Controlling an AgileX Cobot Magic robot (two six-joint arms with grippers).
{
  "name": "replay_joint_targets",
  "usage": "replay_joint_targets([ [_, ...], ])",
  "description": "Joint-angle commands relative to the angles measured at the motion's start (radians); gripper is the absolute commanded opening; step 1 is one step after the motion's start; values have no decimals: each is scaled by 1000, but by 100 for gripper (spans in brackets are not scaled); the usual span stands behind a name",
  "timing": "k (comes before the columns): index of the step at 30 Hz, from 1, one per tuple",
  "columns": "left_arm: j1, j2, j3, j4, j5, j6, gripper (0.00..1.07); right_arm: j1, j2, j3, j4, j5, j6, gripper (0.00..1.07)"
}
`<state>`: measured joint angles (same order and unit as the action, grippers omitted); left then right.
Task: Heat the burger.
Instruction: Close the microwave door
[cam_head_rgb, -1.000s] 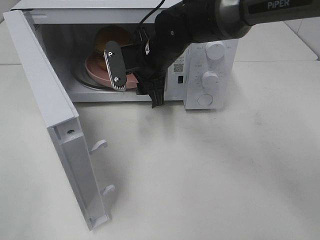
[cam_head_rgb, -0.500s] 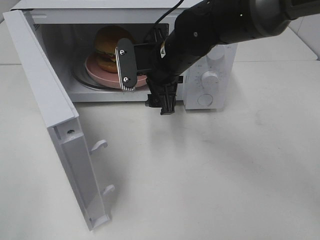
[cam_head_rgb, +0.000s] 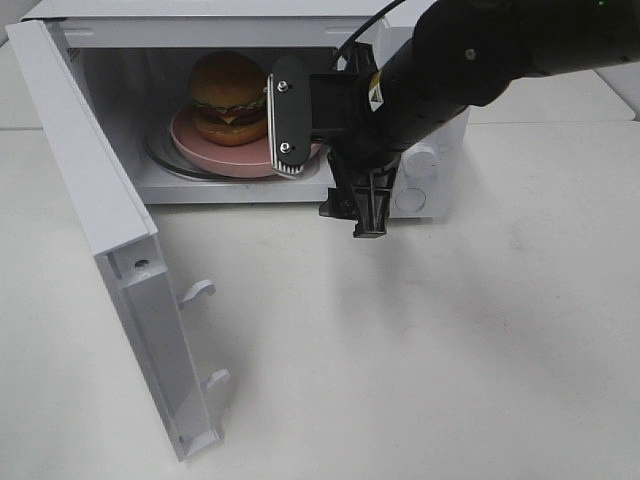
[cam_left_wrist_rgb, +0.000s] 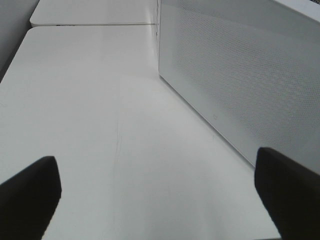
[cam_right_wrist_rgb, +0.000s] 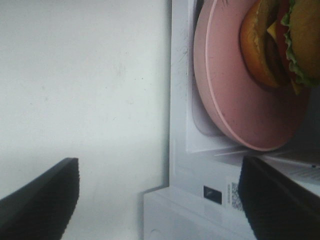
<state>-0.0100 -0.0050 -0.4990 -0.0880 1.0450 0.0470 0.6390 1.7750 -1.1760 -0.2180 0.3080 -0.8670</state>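
Burger (cam_head_rgb: 228, 95) sits on the pink plate (cam_head_rgb: 186, 138), inside the microwave (cam_head_rgb: 200, 12), left of centre in the cavity. Door (cam_head_rgb: 110, 230) is swung wide open.

Right end effector (cam_right_wrist_rgb: 160, 200): jaws wide, nothing between them, hanging just outside the cavity mouth in front of the control panel. Clear of the plate, no contact that I can see.

Left end effector (cam_left_wrist_rgb: 157, 195): jaws wide, empty, over bare bench (cam_left_wrist_rgb: 100, 100) beside a white perforated panel. It doesn't show in the high view.

Handling, my read:
- Burger is light and soft. It's a loose stack of bun, patty, cheese and lettuce, so a side pinch would likely crush the bun or shear the layers.
- Don't grab the burger itself. If it needs moving, take the plate by its rim at the edge nearest the opening.
- Plate looks stiff and smooth, so probably slippery. Keep it level or the burger slides.
- Placement looks fine as is. What's left is likely the door and the dials (cam_head_rgb: 421, 157).
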Motion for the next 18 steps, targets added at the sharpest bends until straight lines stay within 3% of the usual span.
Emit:
replay_joint_targets([
  [1, -3, -22, 2, 0, -8, -2, 101, 1, -53, 44, -12, 49, 43, 81],
  [18, -3, -22, 2, 0, -8, -2, 101, 1, -273, 235, -3, 148, 349, 76],
])
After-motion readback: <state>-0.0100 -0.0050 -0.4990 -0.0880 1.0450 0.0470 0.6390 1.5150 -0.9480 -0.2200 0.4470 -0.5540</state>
